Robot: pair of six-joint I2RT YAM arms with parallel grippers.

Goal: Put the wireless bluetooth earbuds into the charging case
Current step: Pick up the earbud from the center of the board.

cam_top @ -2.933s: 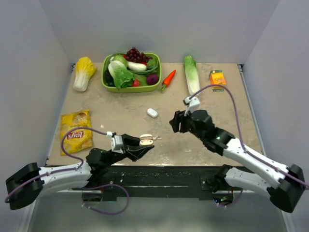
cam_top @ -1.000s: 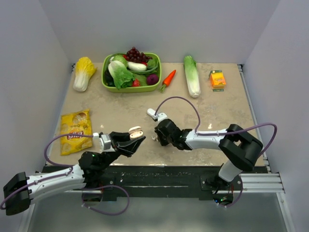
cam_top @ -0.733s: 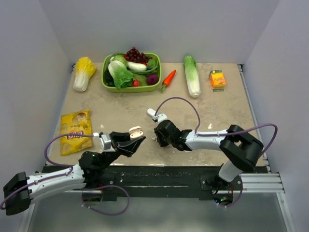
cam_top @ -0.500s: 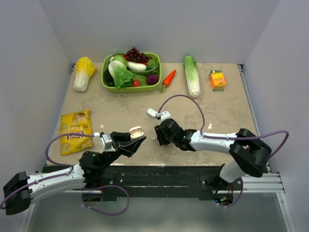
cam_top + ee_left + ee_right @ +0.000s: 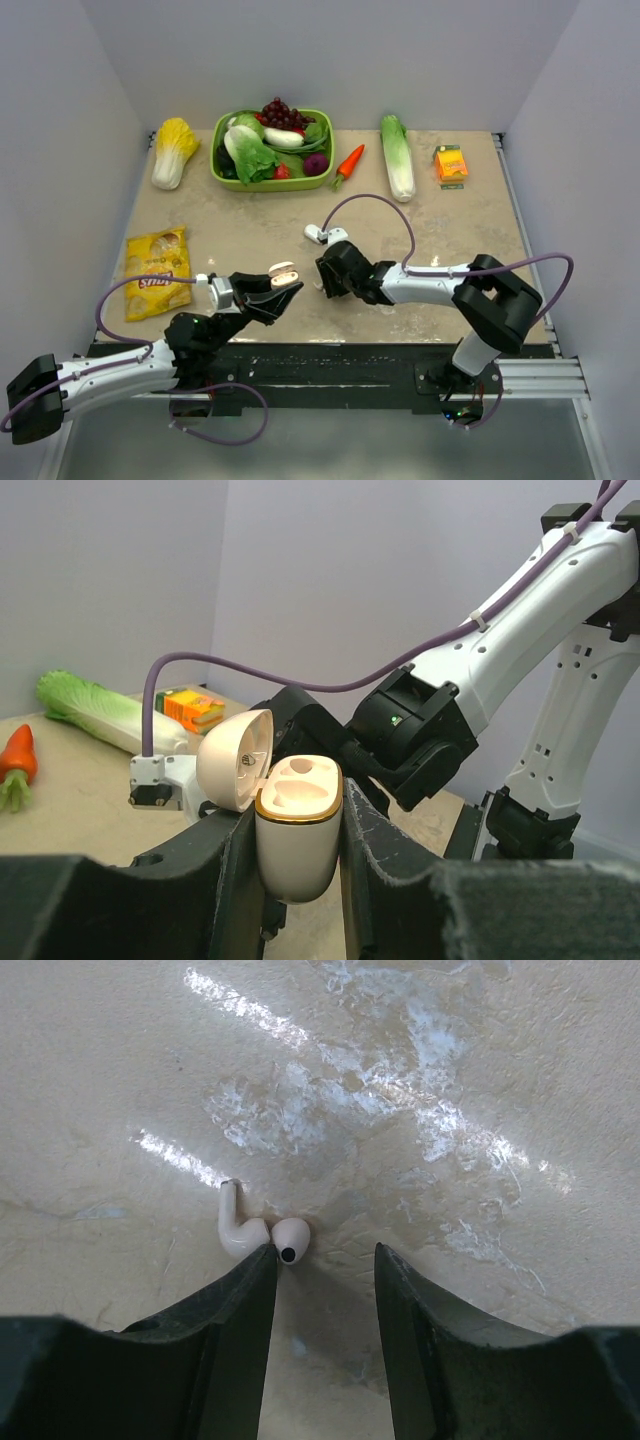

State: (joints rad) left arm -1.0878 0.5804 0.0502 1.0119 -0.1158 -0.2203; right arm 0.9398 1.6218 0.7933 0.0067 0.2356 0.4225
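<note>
Two claws meet near the lower middle of the top view. The left claw [image 5: 284, 285] is clamped on the charging case [image 5: 297, 832], a finger pressed against each side, and holds it upright above the surface [image 5: 250, 235]. The case's lid is hinged open toward the left of the left wrist frame, and we see two moulded wells inside the gold-rimmed mouth. Just to the right of it in the top view, the right claw [image 5: 325, 1280] hangs low over the surface, jaws apart and gripping nothing. One white earbud [image 5: 252, 1232] lies on the surface, left of centre in the right wrist frame, stem pointing up-frame. Its head sits right at the tip of the left-hand finger [image 5: 235, 1330]; we cannot tell whether they touch.
</note>
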